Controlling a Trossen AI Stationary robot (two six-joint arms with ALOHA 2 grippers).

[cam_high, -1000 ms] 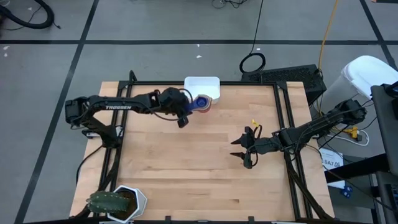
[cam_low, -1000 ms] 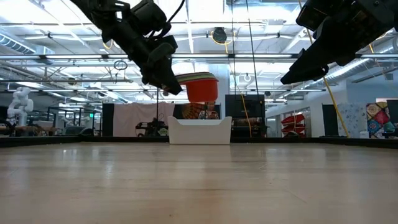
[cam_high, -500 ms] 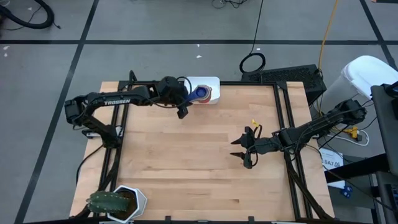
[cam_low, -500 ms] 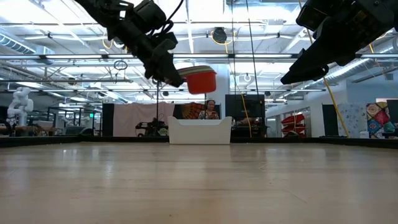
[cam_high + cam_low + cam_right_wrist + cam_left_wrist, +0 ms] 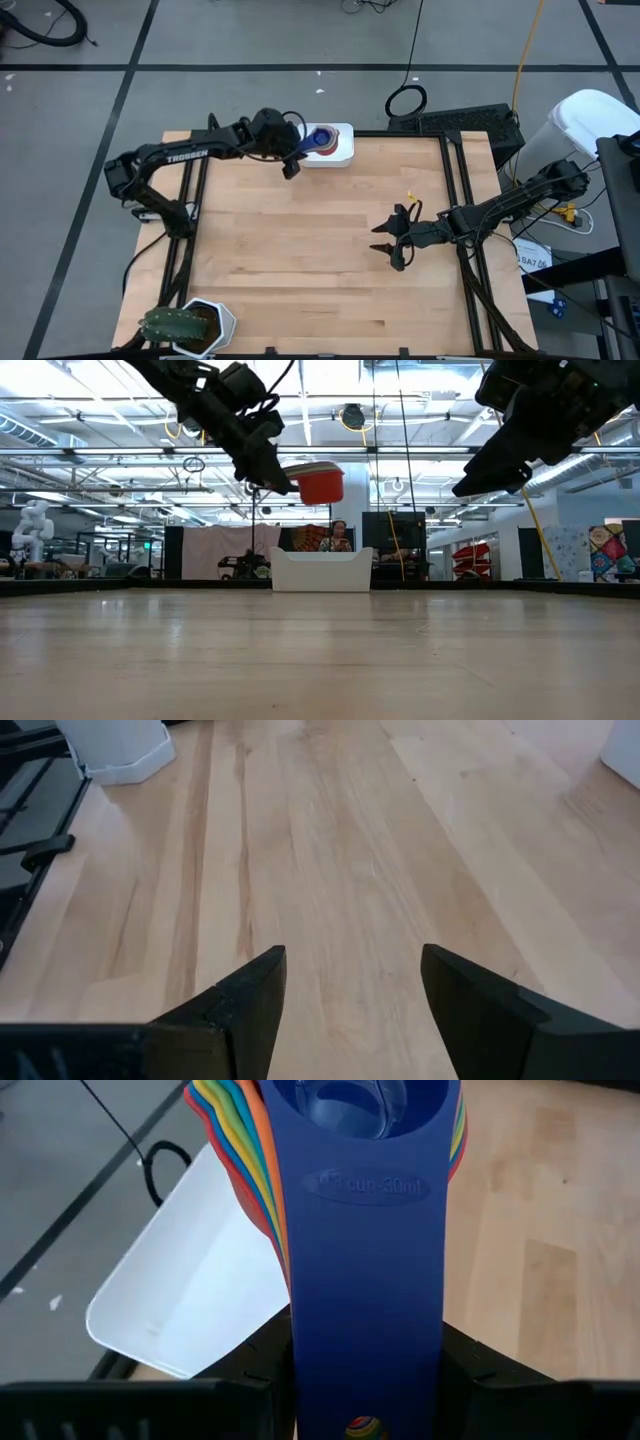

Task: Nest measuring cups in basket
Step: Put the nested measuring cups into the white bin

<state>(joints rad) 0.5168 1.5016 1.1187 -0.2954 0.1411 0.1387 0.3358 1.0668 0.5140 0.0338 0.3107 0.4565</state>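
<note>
While gripping the nested measuring cups by their handles, left claw holds them above the basket. Right claw hangs open over the worktop, well apart.

Left end effector moved toward counter's far edge, carrying nested measuring cups from spot short of basket to directly above it. In low view cup stack sits higher than before, well above basket.

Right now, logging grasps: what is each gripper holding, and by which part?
Left gripper holds the nested measuring cups by their stacked handles; right gripper holds nothing.
</note>
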